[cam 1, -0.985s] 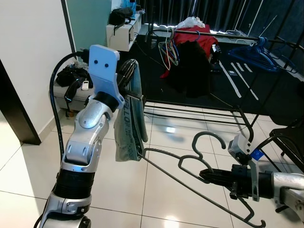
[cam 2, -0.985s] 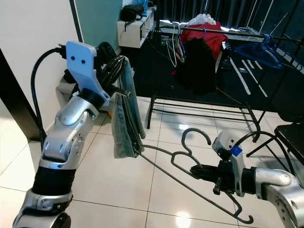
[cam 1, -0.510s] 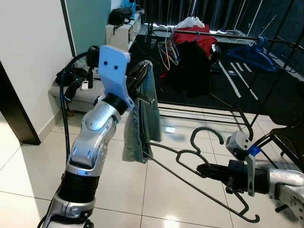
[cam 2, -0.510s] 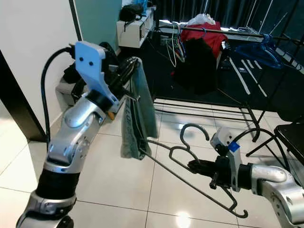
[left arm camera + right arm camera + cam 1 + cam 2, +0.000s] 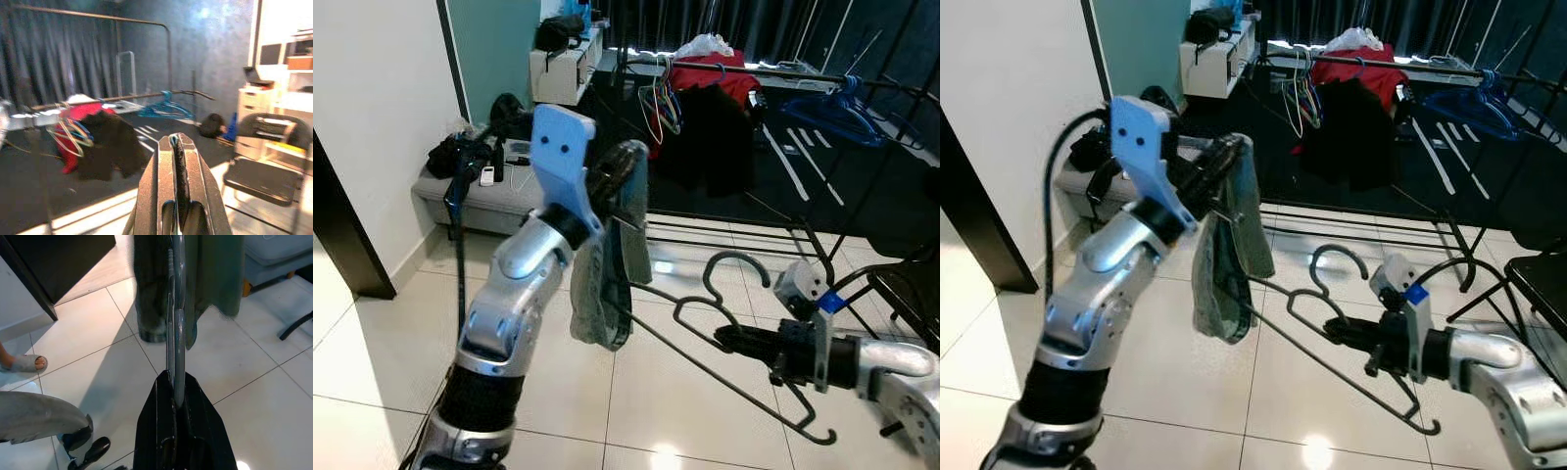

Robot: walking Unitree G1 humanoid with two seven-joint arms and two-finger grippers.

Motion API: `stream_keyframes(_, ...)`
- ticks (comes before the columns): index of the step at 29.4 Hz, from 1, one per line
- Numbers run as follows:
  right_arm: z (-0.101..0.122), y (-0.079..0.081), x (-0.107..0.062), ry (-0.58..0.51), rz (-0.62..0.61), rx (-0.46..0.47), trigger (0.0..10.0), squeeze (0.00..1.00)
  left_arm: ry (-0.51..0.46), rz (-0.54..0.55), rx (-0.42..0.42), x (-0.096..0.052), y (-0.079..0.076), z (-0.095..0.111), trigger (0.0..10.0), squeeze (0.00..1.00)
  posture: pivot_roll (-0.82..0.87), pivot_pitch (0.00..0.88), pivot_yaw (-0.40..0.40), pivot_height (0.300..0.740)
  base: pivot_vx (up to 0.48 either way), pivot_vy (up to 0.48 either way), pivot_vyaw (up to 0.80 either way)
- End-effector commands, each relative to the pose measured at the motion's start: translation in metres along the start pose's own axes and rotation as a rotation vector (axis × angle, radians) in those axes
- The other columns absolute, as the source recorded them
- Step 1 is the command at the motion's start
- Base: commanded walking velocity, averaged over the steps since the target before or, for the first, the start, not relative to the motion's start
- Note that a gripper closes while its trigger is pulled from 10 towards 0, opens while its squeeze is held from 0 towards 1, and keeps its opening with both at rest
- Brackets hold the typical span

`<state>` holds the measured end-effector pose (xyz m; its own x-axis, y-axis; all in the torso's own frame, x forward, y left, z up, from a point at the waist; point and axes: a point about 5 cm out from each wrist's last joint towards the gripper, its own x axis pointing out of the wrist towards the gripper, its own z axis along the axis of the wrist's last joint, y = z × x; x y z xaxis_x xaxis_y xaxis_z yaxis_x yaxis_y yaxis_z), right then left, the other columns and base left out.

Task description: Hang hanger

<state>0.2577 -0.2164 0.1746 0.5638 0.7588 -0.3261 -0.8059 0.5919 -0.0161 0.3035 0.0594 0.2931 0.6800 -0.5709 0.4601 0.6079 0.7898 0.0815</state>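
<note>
A dark wire hanger [image 5: 735, 256] lies tilted in the air over the tiled floor, hook upward. My right gripper [image 5: 721, 340] is shut on its wire just below the hook; the right wrist view has the fingers [image 5: 159, 401] clamped on that wire. A grey-green cloth [image 5: 607, 284] hangs at the hanger's far end. My left gripper [image 5: 628, 164] is raised above it and shut on the cloth's top edge. The clothes rack rail [image 5: 783, 70] stands behind, carrying red and black clothes [image 5: 710, 117] and blue hangers [image 5: 832, 110].
A black chair [image 5: 913, 284] stands at the right. A low grey bench [image 5: 484, 201] with bags sits by the white wall [image 5: 372, 117] on the left. A person's sandalled foot [image 5: 24, 363] rests on the tiles in the right wrist view.
My left arm has swung to the right, carrying the cloth with it. The hanger and my right gripper have drifted slightly left and up.
</note>
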Motion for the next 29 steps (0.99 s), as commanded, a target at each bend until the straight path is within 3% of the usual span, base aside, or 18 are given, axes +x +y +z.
stream_keyframes(1, 0.002, -0.004, -0.001, -0.010, -0.031, -0.013, 10.0, 0.00, 0.018, -0.027, -0.032, -0.002, -0.006, -0.002, 10.0, 0.00, -0.03, 0.046, -0.053, 0.740, 0.000, 0.000, 0.00)
stream_keyframes(7, 0.010, -0.016, -0.001, -0.058, -0.124, -0.036, 10.0, 0.00, 0.137, -0.069, -0.013, -0.003, -0.014, -0.019, 10.0, 0.00, -0.03, 0.048, -0.051, 0.740, 0.000, 0.000, 0.00)
stream_keyframes(10, 0.013, -0.014, 0.001, -0.068, -0.119, -0.043, 10.0, 0.00, 0.173, -0.016, 0.049, -0.003, -0.006, -0.025, 10.0, 0.00, -0.03, 0.048, -0.049, 0.740, 0.000, 0.000, 0.00)
stream_keyframes(14, 0.013, -0.015, 0.002, -0.069, -0.129, -0.048, 10.0, 0.00, 0.185, 0.024, 0.060, -0.003, 0.001, -0.026, 10.0, 0.00, -0.03, 0.048, -0.049, 0.740, 0.000, 0.000, 0.00)
stream_keyframes(19, 0.013, -0.015, 0.004, -0.070, -0.164, -0.055, 10.0, 0.00, 0.223, 0.218, 0.097, -0.006, 0.032, -0.026, 10.0, 0.00, -0.03, 0.049, -0.045, 0.740, 0.000, 0.000, 0.00)
stream_keyframes(22, 0.013, -0.015, 0.005, -0.071, -0.163, -0.057, 10.0, 0.00, 0.232, 0.247, 0.100, -0.007, 0.036, -0.026, 10.0, 0.00, -0.04, 0.051, -0.044, 0.740, 0.000, 0.000, 0.00)
stream_keyframes(23, 0.015, -0.016, 0.004, -0.082, -0.189, -0.062, 10.0, 0.00, 0.267, 0.342, 0.111, -0.012, 0.051, -0.029, 10.0, 0.00, -0.04, 0.051, -0.044, 0.740, 0.000, 0.000, 0.00)
stream_keyframes(25, 0.015, -0.016, 0.004, -0.082, -0.189, -0.062, 10.0, 0.00, 0.267, 0.342, 0.111, -0.012, 0.051, -0.029, 10.0, 0.00, -0.04, 0.051, -0.044, 0.740, 0.000, 0.000, 0.00)
stream_keyframes(27, 0.018, -0.023, 0.001, -0.109, -0.272, -0.065, 10.0, 0.00, 0.305, 0.460, 0.121, -0.021, 0.071, -0.031, 10.0, 0.00, -0.04, 0.057, -0.039, 0.740, 0.000, 0.000, 0.00)
stream_keyframes(29, 0.018, -0.023, 0.001, -0.109, -0.272, -0.065, 10.0, 0.00, 0.305, 0.460, 0.121, -0.021, 0.071, -0.031, 10.0, 0.00, -0.04, 0.057, -0.039, 0.740, 0.000, 0.000, 0.00)
